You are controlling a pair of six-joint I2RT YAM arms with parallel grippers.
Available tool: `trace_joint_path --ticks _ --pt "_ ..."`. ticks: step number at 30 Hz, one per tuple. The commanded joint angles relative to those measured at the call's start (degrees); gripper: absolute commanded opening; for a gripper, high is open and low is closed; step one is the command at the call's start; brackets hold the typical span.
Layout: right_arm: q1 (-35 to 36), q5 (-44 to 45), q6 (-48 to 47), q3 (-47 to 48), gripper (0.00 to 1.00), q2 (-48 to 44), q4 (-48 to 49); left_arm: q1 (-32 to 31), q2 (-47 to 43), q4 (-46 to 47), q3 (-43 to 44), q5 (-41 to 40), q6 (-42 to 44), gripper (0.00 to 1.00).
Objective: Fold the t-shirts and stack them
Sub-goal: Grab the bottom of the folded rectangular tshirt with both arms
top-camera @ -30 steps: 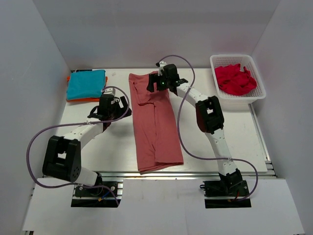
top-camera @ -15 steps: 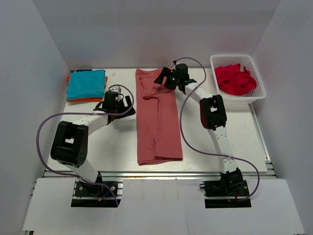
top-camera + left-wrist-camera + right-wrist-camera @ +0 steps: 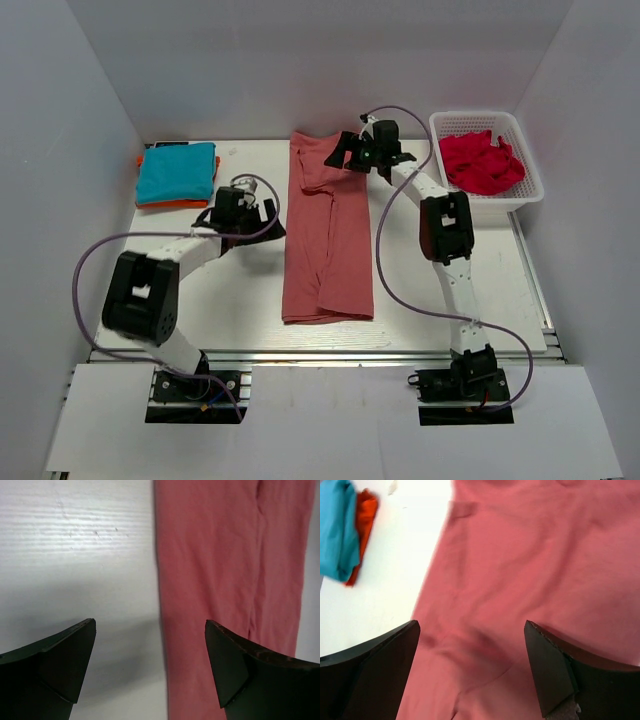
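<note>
White tabletop [image 3: 200, 300] is carrying the teal-on-orange folded stack [image 3: 175, 172] at upper left, with the left gripper [image 3: 243, 210] hovering nearby, spread wide and empty. Centre frame, the salmon shirt [image 3: 328, 240] is lying as a long strip, the right gripper [image 3: 362, 155] hanging gaping and empty over its far end. For my money both should be pinching matching corners, folding end squarely onto end.
</note>
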Motion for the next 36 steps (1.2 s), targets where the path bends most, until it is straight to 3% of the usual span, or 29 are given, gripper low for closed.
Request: trace_joint_path --ticks 1,8,9,10,14,16,21,26,31,34,36 --pt "1.97 -1.77 -11.31 -3.64 0.90 -17.69 -2.85 -1.34 -10.42 0.71 -4.96 2.75 0.81 1.00" --pt "5.31 13.66 -11.85 -30.71 0.90 -39.78 -11.46 -3.88 -20.17 -5.70 -12.79 1.52 0.28 1.00" --pt "5.75 15.27 -11.32 -39.79 0.90 -41.89 -13.12 -3.89 -20.80 -5.71 -13.50 2.74 -0.24 1.00" --pt "6.02 18.67 -9.66 -42.67 0.90 -48.09 -13.66 -4.67 -21.33 -5.71 -15.51 3.27 -1.37 1.00" --pt "9.08 18.45 -9.47 -59.09 0.90 -59.04 -18.14 -7.31 -21.33 -9.74 -17.99 6.44 -3.23 1.00" --pt "10.41 13.01 -11.48 -65.78 0.90 -63.35 -21.83 -8.46 -21.33 -14.12 -19.30 5.92 -3.75 1.00" --pt "14.54 6.32 -10.88 -74.31 0.90 -64.42 -27.29 -12.32 -24.23 -16.61 -22.64 11.71 -4.28 1.00" --pt "16.21 6.05 -6.59 -78.20 0.90 -63.19 -25.97 -14.78 -24.23 -13.62 -26.43 10.66 -8.67 1.00" --pt "17.35 5.61 -4.55 -82.32 0.88 -64.06 -25.36 -17.25 -22.48 -14.32 -26.43 7.86 -10.43 0.88" --pt "17.27 6.31 -2.79 -83.74 0.74 -64.59 -24.04 -18.75 -20.11 -13.54 -25.90 7.85 -10.44 0.77" --pt "17.27 6.32 -2.09 -84.61 0.56 -64.59 -22.98 -20.23 -18.79 -13.53 -25.38 6.63 -10.97 0.69"
